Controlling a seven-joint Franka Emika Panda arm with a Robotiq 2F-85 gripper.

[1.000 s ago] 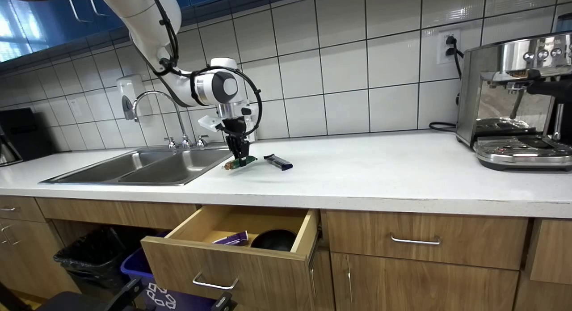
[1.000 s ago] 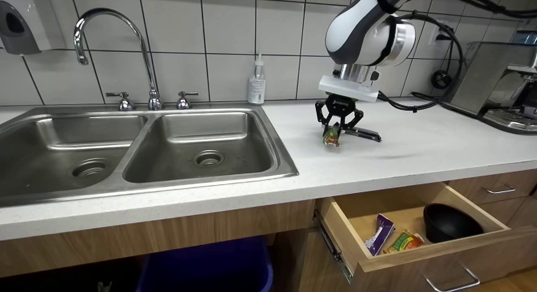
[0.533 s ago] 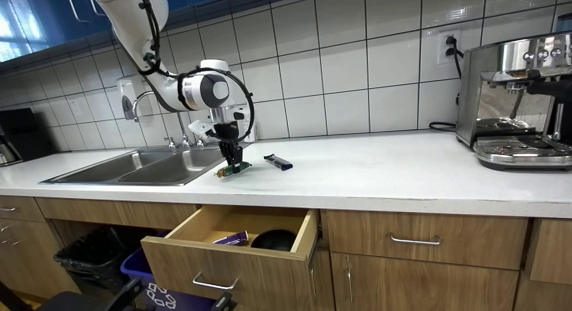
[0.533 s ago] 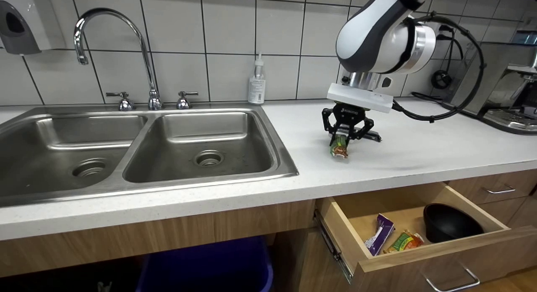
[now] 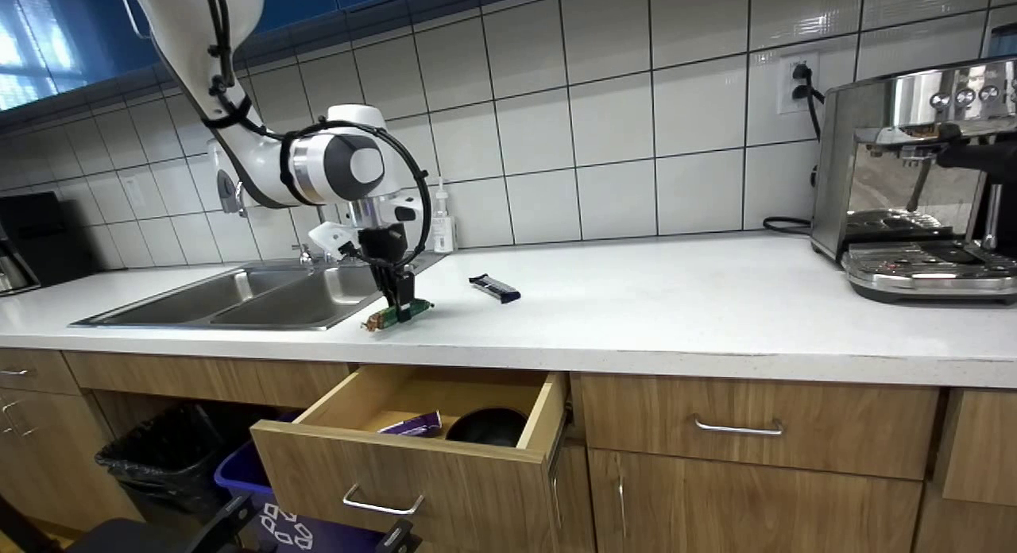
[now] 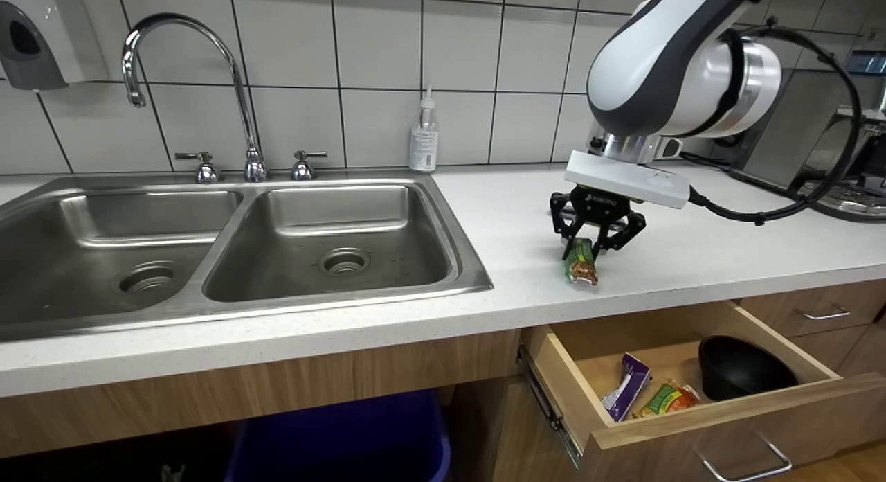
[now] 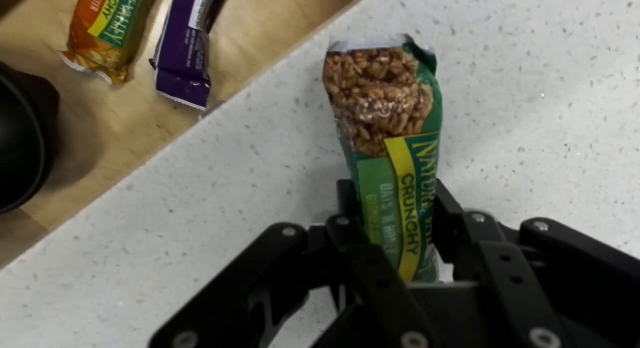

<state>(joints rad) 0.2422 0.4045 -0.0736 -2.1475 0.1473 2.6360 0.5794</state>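
My gripper (image 7: 392, 200) points down and is shut on a green granola bar (image 7: 395, 153), its two black fingers pressed against the wrapper's long sides. The printed oat end sticks out past the fingertips; the bar's far end is hidden by the gripper in the wrist view. In both exterior views the gripper (image 6: 581, 252) hangs low over the white counter near its front edge, between the sink and the open drawer. Whether the green bar (image 5: 387, 318) touches the counter, I cannot tell. A dark blue wrapped bar (image 5: 494, 288) lies farther back on the counter.
Below the counter an open wooden drawer (image 5: 405, 465) holds a purple bar (image 6: 628, 386), an orange and green bar (image 6: 668, 397) and a black bowl (image 6: 744, 368). A steel double sink (image 6: 477, 278) and soap bottle (image 6: 423, 146) stand beside the arm. An espresso machine (image 5: 914, 172) is farther along.
The gripper has carried the green bar forward across the counter, toward the front edge and the drawer. Its grip looks the same. The drawer and its contents have not moved.
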